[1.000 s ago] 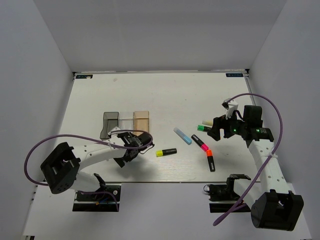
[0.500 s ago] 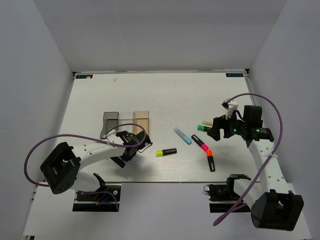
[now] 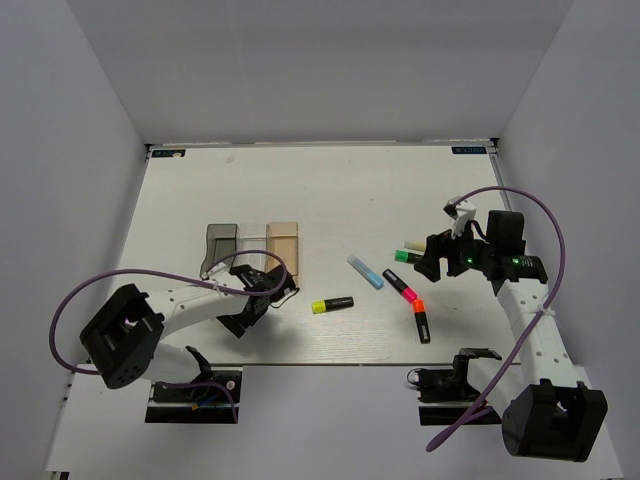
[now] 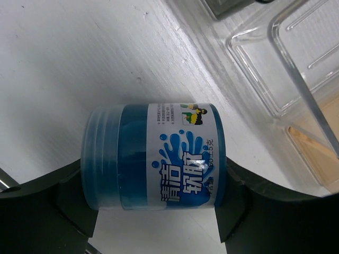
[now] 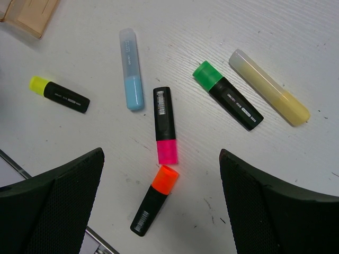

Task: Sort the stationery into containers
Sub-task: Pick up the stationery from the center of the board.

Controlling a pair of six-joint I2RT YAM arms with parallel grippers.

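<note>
My left gripper [image 4: 156, 182] is shut on a blue tub lying on its side on the table just in front of the containers. Its two fingers press the tub's ends. The dark grey tray [image 3: 220, 243], clear tray [image 3: 252, 246] and tan tray [image 3: 283, 243] stand side by side. My right gripper [image 5: 160, 159] hangs open above the pink highlighter [image 5: 164, 124] and orange highlighter [image 5: 153, 201]. Near them lie a light-blue marker [image 5: 131, 69], a green highlighter [image 5: 228, 95] and a yellow highlighter [image 5: 59, 94].
A pale yellow marker [image 5: 269, 87] lies beside the green highlighter. The clear tray's rim [image 4: 280, 69] and the tan tray [image 4: 318, 148] sit close to the right of the tub. White walls enclose the table on three sides.
The left gripper's jaws have narrowed onto the blue tub and the arm has shifted slightly toward the near edge. The right arm has not moved.
</note>
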